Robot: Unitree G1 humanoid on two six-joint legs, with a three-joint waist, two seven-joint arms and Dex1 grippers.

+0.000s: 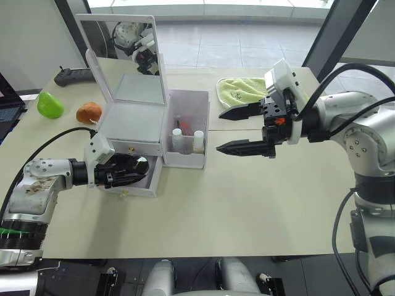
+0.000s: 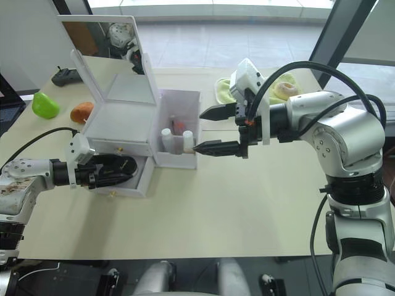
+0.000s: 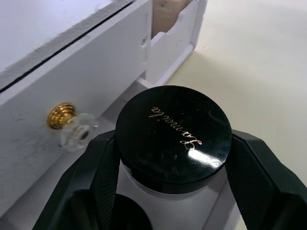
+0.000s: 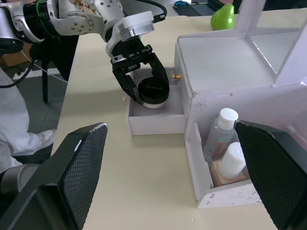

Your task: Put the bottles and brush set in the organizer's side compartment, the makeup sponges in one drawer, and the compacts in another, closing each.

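My left gripper (image 1: 137, 170) is shut on a round black compact (image 3: 172, 132) with a pale rim, holding it over the open lower drawer (image 4: 156, 120) of the pale organizer (image 1: 133, 120). The upper drawer, with its gold knob (image 3: 62, 115), is shut. Two white-capped bottles (image 1: 178, 139) (image 1: 198, 142) stand in the white side compartment (image 1: 188, 159), with something pink behind them that may be the brush set (image 1: 185, 124). My right gripper (image 1: 220, 132) hangs open and empty just right of that compartment. The makeup sponges are out of view.
The organizer's mirror lid (image 1: 123, 49) stands upright. A green fruit shape (image 1: 49, 105), an orange one (image 1: 89, 111) and a black handset (image 1: 74, 76) lie at the back left. A green cloth (image 1: 241, 91) carrying a pale round object (image 2: 285, 90) lies behind my right arm.
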